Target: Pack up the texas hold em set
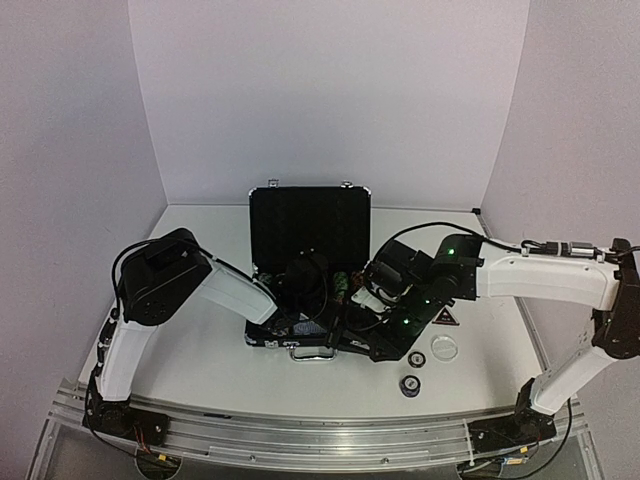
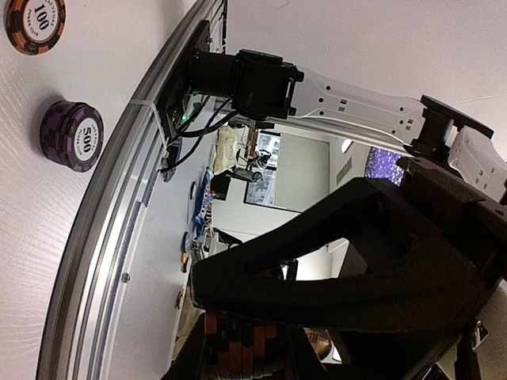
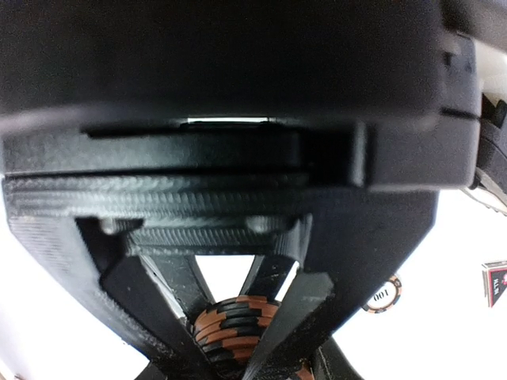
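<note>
The black briefcase (image 1: pixel 310 225) stands open at mid-table, lid upright. Both grippers meet over its front right corner. My right gripper (image 1: pixel 358 336) (image 3: pixel 238 352) is shut on a stack of orange-and-black striped chips (image 3: pixel 236 323). My left gripper (image 1: pixel 325 318) (image 2: pixel 257 348) has its dark fingers close on either side of the same orange stack (image 2: pixel 238 348). On the table lie a purple 500 stack (image 2: pixel 73 134) (image 1: pixel 411 386), a single 100 chip (image 2: pixel 34 22) (image 3: pixel 383 294), a clear disc (image 1: pixel 445 348) and the dark triangular button (image 1: pixel 445 317) (image 3: pixel 495 281).
The right arm (image 2: pixel 356 99) crosses above the left gripper. The table's metal front rail (image 1: pixel 300 430) runs along the near edge. White walls enclose the back and both sides.
</note>
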Tool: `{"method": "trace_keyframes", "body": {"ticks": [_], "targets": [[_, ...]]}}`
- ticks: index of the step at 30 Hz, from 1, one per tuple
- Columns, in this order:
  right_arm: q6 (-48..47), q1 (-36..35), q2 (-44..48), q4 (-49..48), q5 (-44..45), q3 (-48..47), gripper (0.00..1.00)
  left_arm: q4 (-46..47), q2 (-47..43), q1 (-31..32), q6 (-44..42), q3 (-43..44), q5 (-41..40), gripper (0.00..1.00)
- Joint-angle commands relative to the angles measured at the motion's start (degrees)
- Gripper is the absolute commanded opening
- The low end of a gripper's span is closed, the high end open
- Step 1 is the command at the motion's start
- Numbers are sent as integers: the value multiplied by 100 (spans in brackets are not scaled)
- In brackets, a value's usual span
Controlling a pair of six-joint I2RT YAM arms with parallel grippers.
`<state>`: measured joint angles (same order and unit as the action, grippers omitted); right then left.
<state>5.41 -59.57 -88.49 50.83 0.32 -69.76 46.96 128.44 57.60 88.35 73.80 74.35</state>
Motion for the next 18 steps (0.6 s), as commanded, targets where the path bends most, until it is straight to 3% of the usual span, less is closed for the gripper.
{"method": "trace_keyframes", "body": {"ticks": [1, 2, 5, 7, 10, 14, 18], "targets": [[104, 86, 212, -196, 641, -125, 5, -84, -289, 221, -190, -69, 388, 0], [108, 86, 222, -194, 611, -129, 11, -99, -298, 227, -197, -59, 367, 0], [128, 83, 247, -194, 469, -148, 44, -180, -311, 225, -290, 49, 331, 0], [133, 81, 289, -194, 361, -160, 58, -350, -331, 214, -448, 148, 293, 0], [113, 85, 442, -195, 210, -132, 84, -1234, -375, 185, -1188, 492, 182, 0], [109, 85, 760, -177, 17, -18, 94, -3535, -482, 52, -3109, 1177, -217, 0], [45, 81, 1297, -146, -386, 155, 96, -4868, -543, -192, -4382, 1616, -747, 0]]}}
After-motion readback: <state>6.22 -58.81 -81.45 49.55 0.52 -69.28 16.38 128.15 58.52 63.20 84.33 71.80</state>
